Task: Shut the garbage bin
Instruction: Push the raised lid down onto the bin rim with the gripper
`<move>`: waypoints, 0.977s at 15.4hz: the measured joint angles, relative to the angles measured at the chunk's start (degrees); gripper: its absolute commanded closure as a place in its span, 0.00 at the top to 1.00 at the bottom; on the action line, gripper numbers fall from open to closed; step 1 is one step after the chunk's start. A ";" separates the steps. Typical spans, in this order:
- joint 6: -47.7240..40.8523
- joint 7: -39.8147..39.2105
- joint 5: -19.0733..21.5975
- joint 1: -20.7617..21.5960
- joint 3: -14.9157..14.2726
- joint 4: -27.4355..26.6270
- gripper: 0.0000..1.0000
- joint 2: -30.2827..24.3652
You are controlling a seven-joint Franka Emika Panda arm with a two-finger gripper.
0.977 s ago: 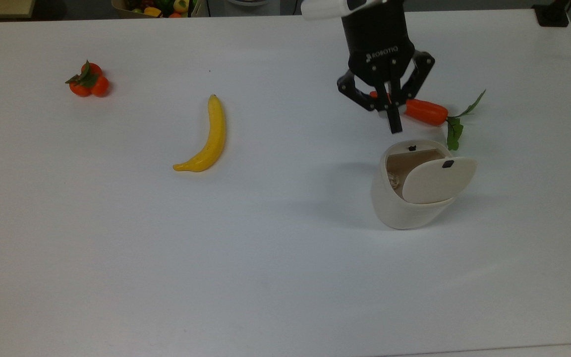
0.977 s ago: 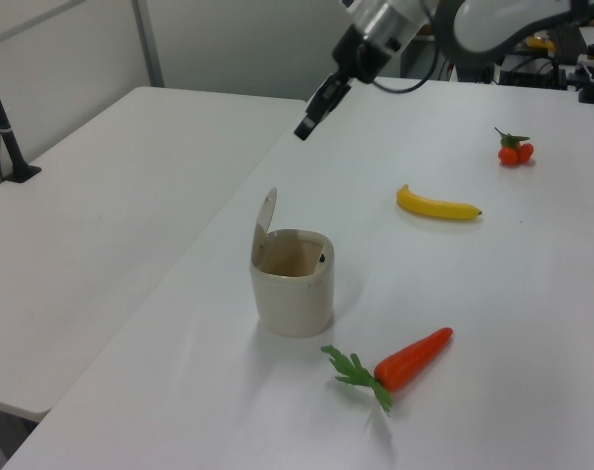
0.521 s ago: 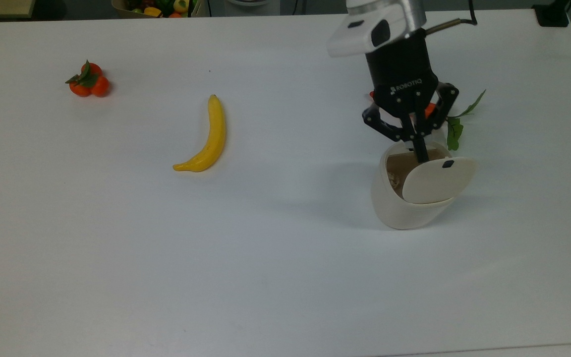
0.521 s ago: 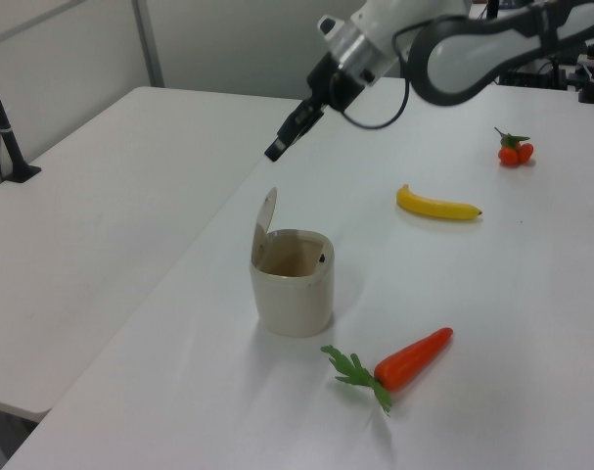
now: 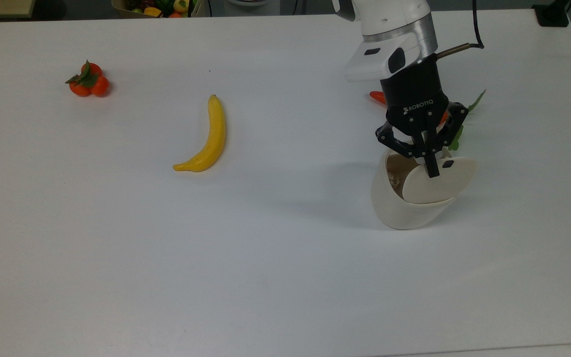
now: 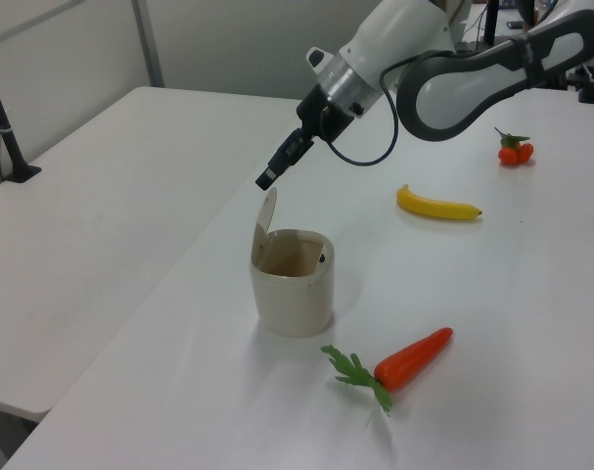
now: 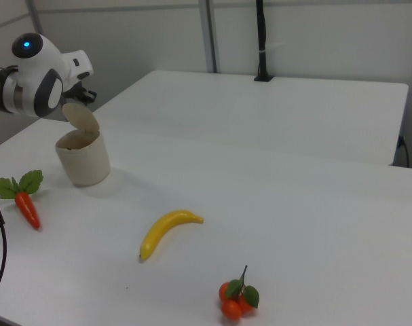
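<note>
A white table (image 5: 117,277) fills the top view. Toward the top view's right stands the garbage bin (image 5: 399,208), a small cream-white rounded tub. Its lid (image 5: 439,181) is raised and tilted back, a flat rounded-square panel with a small black tab (image 5: 447,163) near its upper edge. The bin's mouth is open, and its brownish inside shows under the lid.

The robot arm (image 5: 389,29), white with a black wrist, reaches down from the top edge of the top view. White lettering on the black wrist reads "ROBOTIQ". The gripper (image 5: 432,168) hangs directly over the bin, its two black fingers drawn together into one narrow point. That tip lies over the lid's upper edge, just beside the black tab; whether it touches the lid cannot be told. In the left view, the gripper (image 6: 266,180) sits just above the top of the upright lid (image 6: 266,213), with the bin (image 6: 293,289) below it.

A toy carrot (image 6: 412,358) with green leaves lies on the table near the bin, toward the left view's lower right. In the top view the carrot (image 5: 377,97) is mostly hidden behind the wrist. A yellow banana (image 5: 208,136) lies near the middle of the top view, well apart from the bin. A cluster of small orange fruits (image 5: 88,82) with a green leaf sits toward the top view's upper left. In the right view, the bin (image 7: 83,159) stands at the right view's left, lid (image 7: 81,117) up.
</note>
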 measured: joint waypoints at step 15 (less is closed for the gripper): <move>-8.81 0.00 -0.43 -0.69 2.53 -0.26 0.00 -0.55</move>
